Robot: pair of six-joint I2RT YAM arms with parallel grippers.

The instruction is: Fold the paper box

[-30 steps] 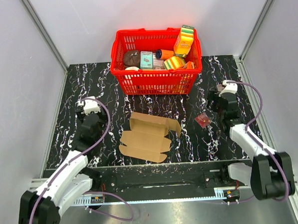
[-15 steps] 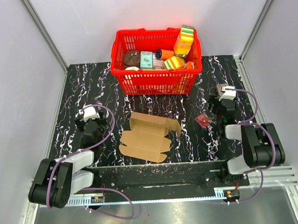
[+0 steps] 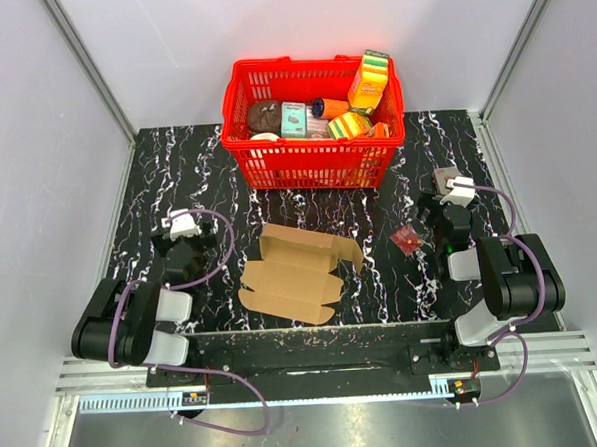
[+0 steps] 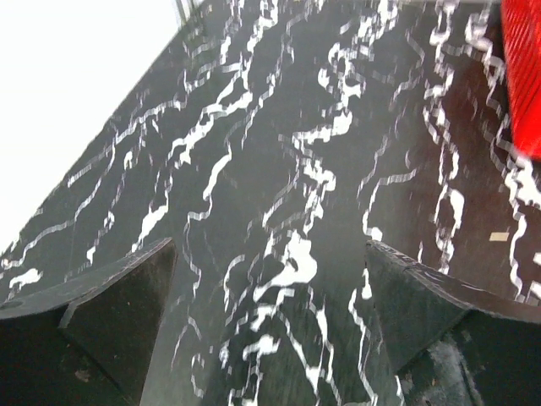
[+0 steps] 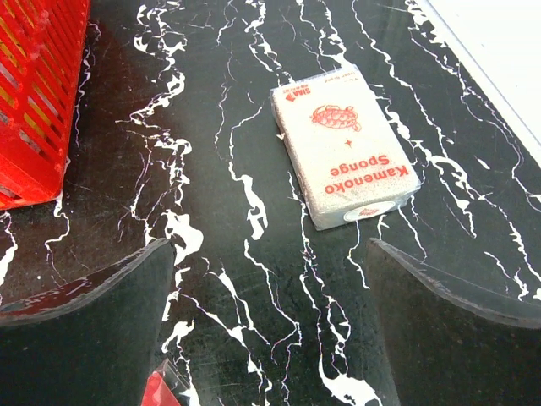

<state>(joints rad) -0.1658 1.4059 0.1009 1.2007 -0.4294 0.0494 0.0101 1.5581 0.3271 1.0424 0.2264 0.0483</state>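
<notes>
The brown cardboard paper box [image 3: 299, 272] lies open on the black marbled desk [image 3: 175, 160], not folded yet. The left claw [image 4: 267, 271] and right claw [image 5: 269, 271] are spread wide apart, holding nothing.

- You've got a black marble-pattern table top [image 3: 176, 170] with white veins all over. It is glossy enough to show faint reflections.
- The back wall [image 3: 299, 33] is a plain pale grey panel.
- The left wall [image 3: 27, 198] and right wall [image 3: 575, 149] are the same pale panels, so the table is closed in on three sides.
- Aluminium posts run up the back corners: left post [image 3: 88, 69], right post [image 3: 517, 42].
- Along the near edge you see a black base bar [image 3: 306, 358], then a slotted metal rail [image 3: 317, 393], then a brushed metal shelf [image 3: 339, 432].
- The light is even and diffuse, with soft shadows only. In the left wrist view the left wall blows out to pure white.
</notes>
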